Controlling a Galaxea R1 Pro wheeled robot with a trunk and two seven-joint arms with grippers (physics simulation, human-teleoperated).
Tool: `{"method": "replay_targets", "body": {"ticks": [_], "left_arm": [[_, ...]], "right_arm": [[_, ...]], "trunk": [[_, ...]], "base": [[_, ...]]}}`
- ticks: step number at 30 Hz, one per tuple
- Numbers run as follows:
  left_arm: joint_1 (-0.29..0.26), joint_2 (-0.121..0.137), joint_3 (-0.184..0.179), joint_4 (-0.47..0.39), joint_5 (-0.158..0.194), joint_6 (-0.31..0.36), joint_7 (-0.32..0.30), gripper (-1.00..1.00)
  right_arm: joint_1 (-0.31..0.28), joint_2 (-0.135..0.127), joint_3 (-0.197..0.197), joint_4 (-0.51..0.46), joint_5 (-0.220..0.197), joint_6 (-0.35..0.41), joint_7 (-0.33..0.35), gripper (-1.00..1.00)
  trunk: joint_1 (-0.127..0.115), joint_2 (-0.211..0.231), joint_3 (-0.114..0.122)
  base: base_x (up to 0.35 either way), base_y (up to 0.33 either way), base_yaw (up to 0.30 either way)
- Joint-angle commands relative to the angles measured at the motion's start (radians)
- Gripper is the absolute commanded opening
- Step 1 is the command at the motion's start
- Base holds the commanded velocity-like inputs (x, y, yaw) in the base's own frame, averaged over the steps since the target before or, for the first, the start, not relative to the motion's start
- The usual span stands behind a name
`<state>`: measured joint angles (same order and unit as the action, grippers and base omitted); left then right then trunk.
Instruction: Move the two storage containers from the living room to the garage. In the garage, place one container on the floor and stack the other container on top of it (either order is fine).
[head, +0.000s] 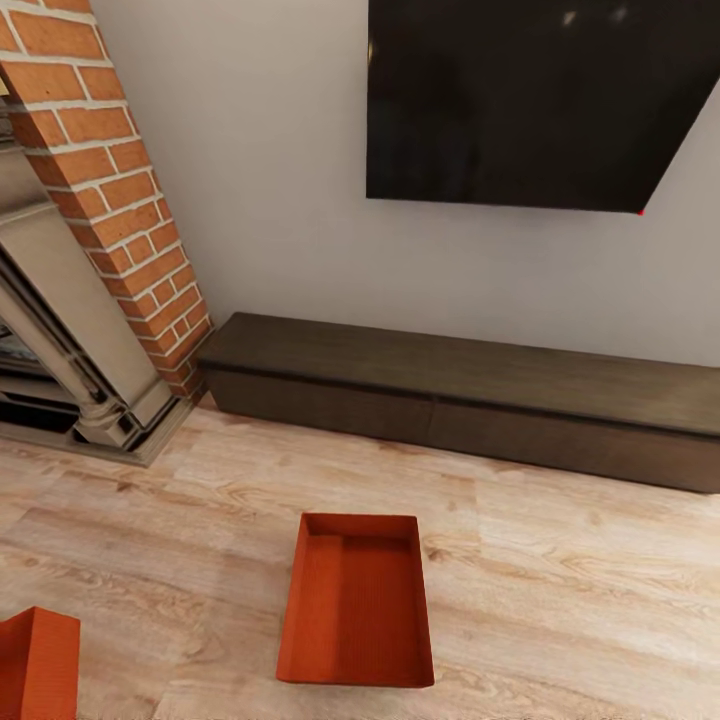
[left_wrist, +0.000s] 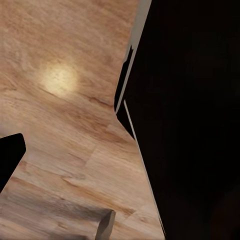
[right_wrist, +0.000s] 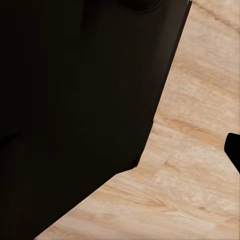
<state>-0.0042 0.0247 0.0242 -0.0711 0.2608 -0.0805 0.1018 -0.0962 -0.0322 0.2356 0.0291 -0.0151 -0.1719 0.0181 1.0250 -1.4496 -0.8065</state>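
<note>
Clearly two storage containers (head: 358, 600) (head: 36, 662) on wood floor (head: 560, 590); end effector states: cannot tell.

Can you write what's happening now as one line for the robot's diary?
room: living room | container on wood floor | second container at lower left | neither held

Head camera: high, tilted forward and down, faces wall with TV (head: 540, 100) and long low cabinet (head: 470, 395); brick fireplace (head: 100, 190) at left, wood-plank floor (head: 560, 600) in foreground, well below lens.
Left wrist camera: looks down at same plank floor (left_wrist: 60, 125), near; black body (left_wrist: 195, 125) blocks one side.
Right wrist camera: likewise down at planks (right_wrist: 195, 170); dark body (right_wrist: 75, 110) covers most.
Shared: plank floor.
</note>
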Motion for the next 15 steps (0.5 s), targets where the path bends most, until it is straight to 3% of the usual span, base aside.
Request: {"method": "replay_targets", "body": {"ticks": [1,15], "left_arm": [[0.0,0.0,0.002,0.001,0.003,-0.003,0.001,1.0],[0.0,0.0,0.002,0.001,0.003,-0.003,0.001,1.0]], "right_arm": [[-0.001,0.0,0.004,0.003,-0.002,-0.006,0.002,1.0],[-0.001,0.0,0.004,0.003,-0.002,-0.006,0.001,1.0]], "trunk": [[0.0,0.0,-0.002],[0.0,0.0,-0.025]], "base": [[0.0,0.0,0.0],[0.0,0.0,0.0]]}}
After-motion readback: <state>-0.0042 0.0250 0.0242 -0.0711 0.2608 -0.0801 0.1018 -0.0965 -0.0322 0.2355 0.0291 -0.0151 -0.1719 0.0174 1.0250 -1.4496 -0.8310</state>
